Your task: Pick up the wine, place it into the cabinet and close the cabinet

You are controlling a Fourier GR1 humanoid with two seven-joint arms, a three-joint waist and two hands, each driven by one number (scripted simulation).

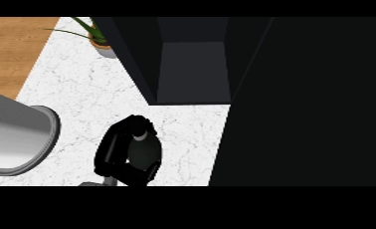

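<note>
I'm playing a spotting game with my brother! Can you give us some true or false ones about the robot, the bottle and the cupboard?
1. The cabinet is open. True.
2. The wine bottle is already inside the cabinet. False: it is out in front, over the white counter, and the cabinet's inside looks empty.
3. A black hand is curled round the wine bottle. True. Which hand it is cannot be told.
4. A potted plant stands at the back of the counter, left of the cabinet. True.
5. The plant lies tipped over on its side. False: it stands upright.
6. The grey round thing is on the right. False: it is at the left edge.
</note>
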